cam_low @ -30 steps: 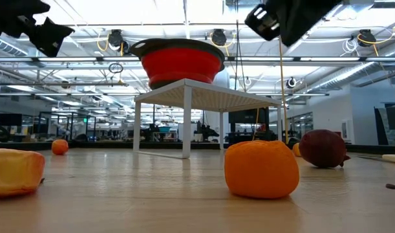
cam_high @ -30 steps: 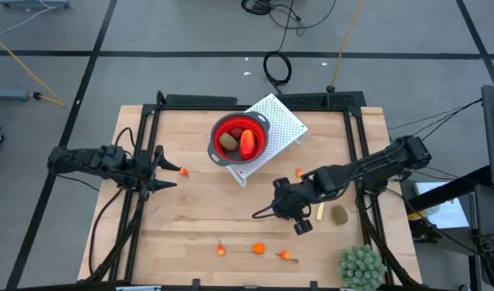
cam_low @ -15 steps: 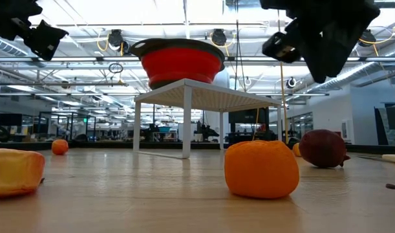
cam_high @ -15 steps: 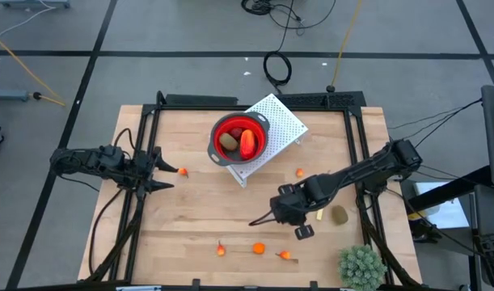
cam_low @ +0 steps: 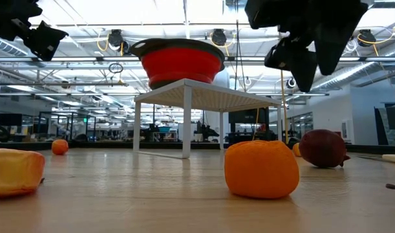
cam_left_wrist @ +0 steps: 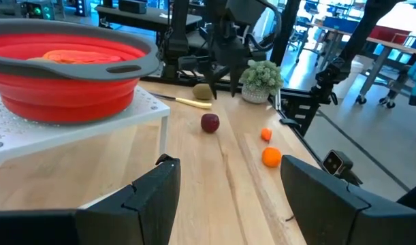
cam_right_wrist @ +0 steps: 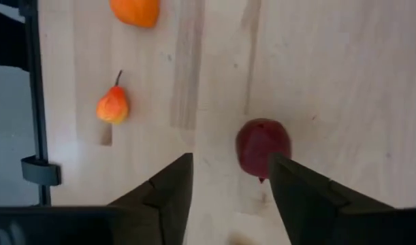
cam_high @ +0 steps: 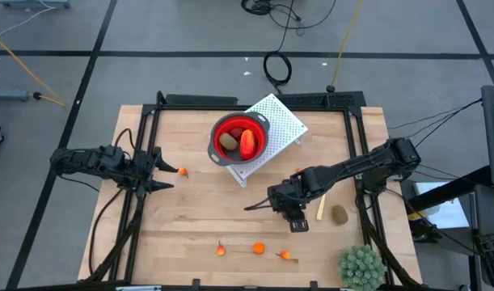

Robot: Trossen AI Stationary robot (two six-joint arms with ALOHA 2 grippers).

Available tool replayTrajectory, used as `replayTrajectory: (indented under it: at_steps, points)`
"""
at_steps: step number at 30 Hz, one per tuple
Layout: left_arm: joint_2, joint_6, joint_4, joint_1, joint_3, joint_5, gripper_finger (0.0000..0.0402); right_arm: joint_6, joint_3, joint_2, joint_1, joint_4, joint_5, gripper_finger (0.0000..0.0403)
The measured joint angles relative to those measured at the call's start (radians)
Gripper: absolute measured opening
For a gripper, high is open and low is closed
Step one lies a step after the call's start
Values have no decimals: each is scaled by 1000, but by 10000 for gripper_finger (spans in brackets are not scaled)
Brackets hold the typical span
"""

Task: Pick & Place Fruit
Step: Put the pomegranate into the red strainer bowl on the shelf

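A dark red ball (cam_right_wrist: 262, 146) lies on the table just ahead of my right gripper (cam_right_wrist: 231, 162), which hangs open above it and points steeply down; nothing is between its fingers. In the high view this gripper (cam_high: 259, 205) covers the ball. Near it lie an orange ball (cam_right_wrist: 135, 10) and a small pear-shaped orange piece (cam_right_wrist: 113, 105). A red bowl (cam_high: 240, 139) on a white perforated stand (cam_high: 280, 121) holds an olive-brown oval (cam_high: 228, 142) and a longer red-orange piece (cam_high: 247, 143). My left gripper (cam_high: 160, 170) waits open at the table's left.
Small orange pieces lie near the front edge (cam_high: 259, 248) and at mid-table (cam_high: 183, 171), (cam_high: 300, 172). An olive-brown oval (cam_high: 339, 214) and a pale yellow stick (cam_high: 318, 210) lie to the right. A spiky green plant ball (cam_high: 361, 265) stands at the front right corner.
My right gripper has sunk toward the table and shifted a little toward the right, rolling about its own axis, and its fingers have spread open. The fruit on the table has stayed where it was.
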Motion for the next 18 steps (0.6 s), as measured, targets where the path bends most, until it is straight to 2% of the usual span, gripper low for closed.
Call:
replayTrajectory:
  at_steps: [5, 18]
  points:
    - [0, -3, 0, 0, 0, 0, 253, 2, 0, 0, -3, 1, 0, 200]
    - [0, -6, 0, 0, 0, 0, 253, 39, 0, 0, -1, 2, 0, 197]
